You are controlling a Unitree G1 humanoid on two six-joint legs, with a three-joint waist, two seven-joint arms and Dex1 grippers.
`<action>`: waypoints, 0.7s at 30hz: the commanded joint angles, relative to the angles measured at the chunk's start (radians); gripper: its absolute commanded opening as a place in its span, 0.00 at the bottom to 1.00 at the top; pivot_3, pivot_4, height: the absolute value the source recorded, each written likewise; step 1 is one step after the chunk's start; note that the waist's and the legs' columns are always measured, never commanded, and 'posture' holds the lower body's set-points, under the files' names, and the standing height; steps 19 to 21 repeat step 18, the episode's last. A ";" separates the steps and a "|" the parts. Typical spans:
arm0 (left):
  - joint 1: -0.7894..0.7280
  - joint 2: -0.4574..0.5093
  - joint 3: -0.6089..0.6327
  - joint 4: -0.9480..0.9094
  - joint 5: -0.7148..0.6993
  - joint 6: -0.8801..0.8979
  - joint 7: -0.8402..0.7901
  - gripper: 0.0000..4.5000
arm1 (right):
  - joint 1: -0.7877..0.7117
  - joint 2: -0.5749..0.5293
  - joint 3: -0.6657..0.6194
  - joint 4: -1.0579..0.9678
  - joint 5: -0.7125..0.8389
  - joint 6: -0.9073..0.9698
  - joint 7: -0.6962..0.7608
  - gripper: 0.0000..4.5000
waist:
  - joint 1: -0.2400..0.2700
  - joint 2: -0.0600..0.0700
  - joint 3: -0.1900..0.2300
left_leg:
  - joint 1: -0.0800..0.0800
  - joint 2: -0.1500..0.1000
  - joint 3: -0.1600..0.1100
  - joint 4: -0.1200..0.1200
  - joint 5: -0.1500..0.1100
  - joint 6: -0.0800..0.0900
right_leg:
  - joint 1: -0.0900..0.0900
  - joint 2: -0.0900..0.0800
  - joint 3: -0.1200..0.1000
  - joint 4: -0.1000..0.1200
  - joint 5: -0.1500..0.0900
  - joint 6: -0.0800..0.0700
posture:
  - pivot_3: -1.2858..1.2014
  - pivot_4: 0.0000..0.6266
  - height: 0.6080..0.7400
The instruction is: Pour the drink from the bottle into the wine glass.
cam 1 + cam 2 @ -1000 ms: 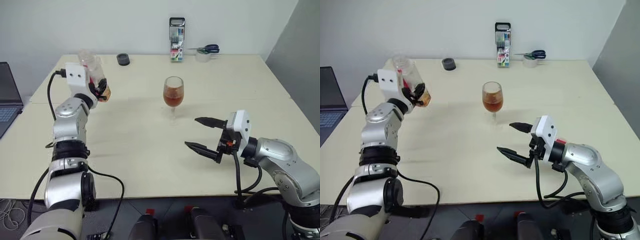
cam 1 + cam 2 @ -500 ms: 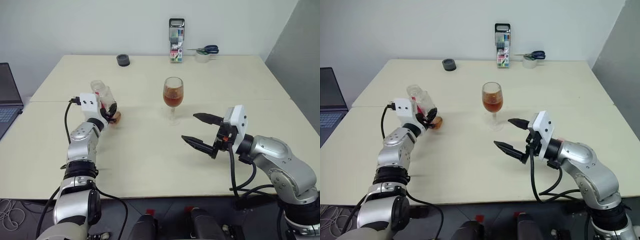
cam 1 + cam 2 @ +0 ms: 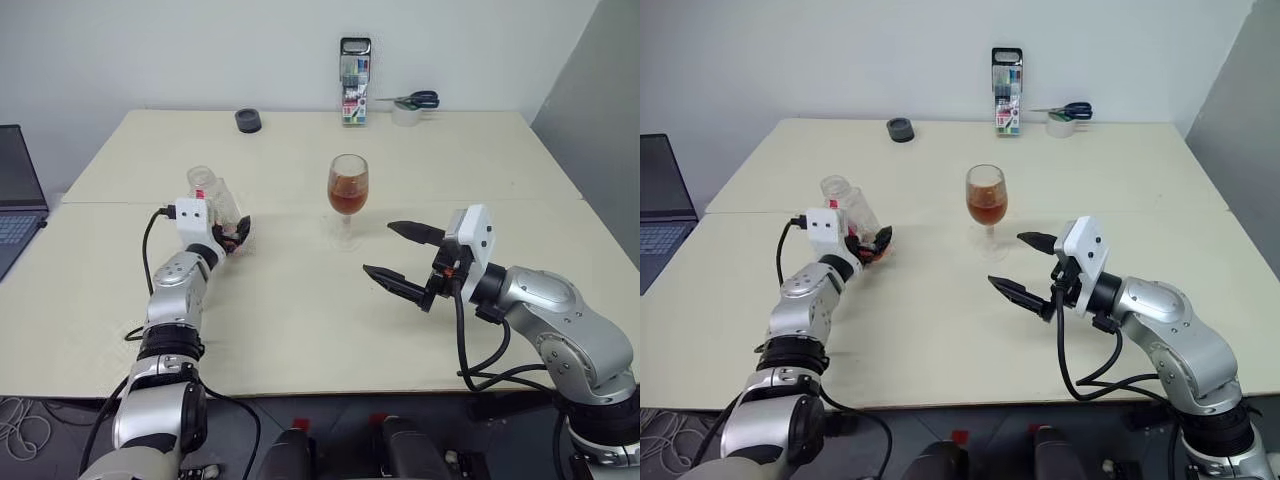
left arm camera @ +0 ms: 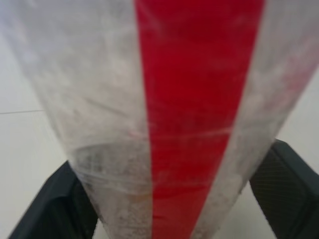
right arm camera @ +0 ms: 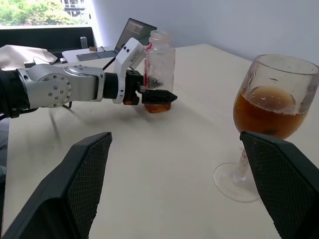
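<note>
Wine glass (image 3: 348, 190) stands mid-table (image 3: 300, 330), bowl approx half full of the drink (image 5: 269, 115): pour looks done. Bottle (image 5: 158, 69) upright on table to its left, uncapped, only a little drink left at the base. Left gripper (image 3: 873, 245) flanks bottle base, jaws apart; contact can't be judged, so release looks under way. Right gripper (image 3: 402, 256) wide open, empty, near glass foot, apart from it.

The two head views look forward and down over the worktop (image 3: 300, 320) from nearly the same spot. The left wrist view sits pressed close to the bottle (image 4: 194, 124). The right wrist view looks level across the worktop, sharing the wine glass (image 5: 271, 114) and bottle with the head views.
</note>
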 commanded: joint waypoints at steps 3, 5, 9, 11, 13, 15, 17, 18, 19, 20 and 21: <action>0.014 0.015 0.001 -0.086 -0.004 0.032 0.015 0.99 | -0.006 0.004 -0.010 -0.034 0.016 -0.004 -0.003 0.98 | 0.000 0.000 0.000 | 0.000 0.000 0.000 0.000 0.000 0.000 | 0.000 0.000 0.000 0.000 0.000 0.000 | 0.52 0.24 1.00; 0.053 0.017 0.004 -0.152 -0.006 0.071 0.025 0.99 | 0.004 0.003 -0.012 -0.038 0.017 -0.005 -0.004 0.98 | 0.000 0.000 0.000 | 0.000 0.000 0.000 0.000 0.000 0.000 | 0.000 0.000 0.000 0.000 0.000 0.000 | 0.52 0.24 1.00; 0.172 0.022 0.027 -0.344 -0.028 0.170 0.049 0.99 | 0.047 -0.007 -0.035 -0.059 0.023 0.004 -0.012 0.98 | -0.001 0.000 0.000 | 0.000 0.001 0.000 -0.001 0.000 0.000 | 0.000 -0.001 0.000 -0.001 0.000 0.000 | 0.52 0.24 1.00; 0.242 0.027 0.044 -0.457 -0.045 0.232 0.061 0.99 | 0.083 -0.012 -0.052 -0.073 0.026 0.014 -0.027 0.98 | -0.002 0.000 0.000 | 0.000 0.002 0.000 -0.001 0.000 0.000 | 0.000 -0.001 0.001 -0.001 0.000 0.000 | 0.52 0.24 1.00; 0.314 0.032 0.063 -0.567 -0.062 0.290 0.073 0.99 | 0.130 -0.004 -0.074 -0.087 0.029 0.034 -0.065 0.98 | -0.001 0.000 0.000 | 0.000 0.002 0.000 -0.001 0.000 0.000 | 0.000 -0.001 0.001 -0.001 0.000 0.000 | 0.52 0.24 1.00; 0.379 0.032 0.077 -0.665 -0.073 0.342 0.087 0.99 | 0.178 0.024 -0.091 -0.097 0.015 0.048 -0.132 0.98 | 0.000 0.000 0.000 | 0.000 0.002 0.000 -0.001 0.000 0.000 | 0.000 -0.001 0.001 -0.002 0.000 0.000 | 0.52 0.24 1.00; 0.434 0.020 0.083 -0.754 -0.084 0.392 0.107 0.99 | 0.225 0.074 -0.098 -0.087 -0.041 0.063 -0.252 0.98 | 0.001 0.000 0.000 | 0.000 0.002 0.000 -0.001 0.000 0.000 | 0.000 -0.001 0.001 -0.002 0.000 0.000 | 0.52 0.24 1.00; 0.470 0.006 0.081 -0.816 -0.089 0.423 0.123 0.99 | 0.255 0.107 -0.097 -0.074 -0.089 0.074 -0.333 0.98 | 0.001 0.000 0.000 | 0.000 0.002 0.000 -0.001 0.000 0.000 | 0.000 -0.001 0.001 -0.002 0.000 0.000 | 0.52 0.24 1.00; 0.470 0.006 0.081 -0.816 -0.089 0.423 0.123 0.99 | 0.255 0.107 -0.097 -0.074 -0.089 0.074 -0.333 0.98 | 0.001 0.000 0.000 | 0.000 0.002 0.000 -0.001 0.000 0.000 | 0.000 -0.001 0.001 -0.002 0.000 0.000 | 0.52 0.24 1.00; 0.470 0.006 0.081 -0.816 -0.089 0.423 0.123 0.99 | 0.255 0.107 -0.097 -0.074 -0.089 0.074 -0.333 0.98 | 0.001 0.000 0.000 | 0.000 0.002 0.000 -0.001 0.000 0.000 | 0.000 -0.001 0.001 -0.002 0.000 0.000 | 0.52 0.24 1.00; 0.470 0.006 0.081 -0.816 -0.089 0.423 0.123 0.99 | 0.255 0.107 -0.097 -0.074 -0.089 0.074 -0.333 0.98 | 0.001 0.000 0.000 | 0.000 0.002 0.000 -0.001 0.000 0.000 | 0.000 -0.001 0.001 -0.002 0.000 0.000 | 0.52 0.24 1.00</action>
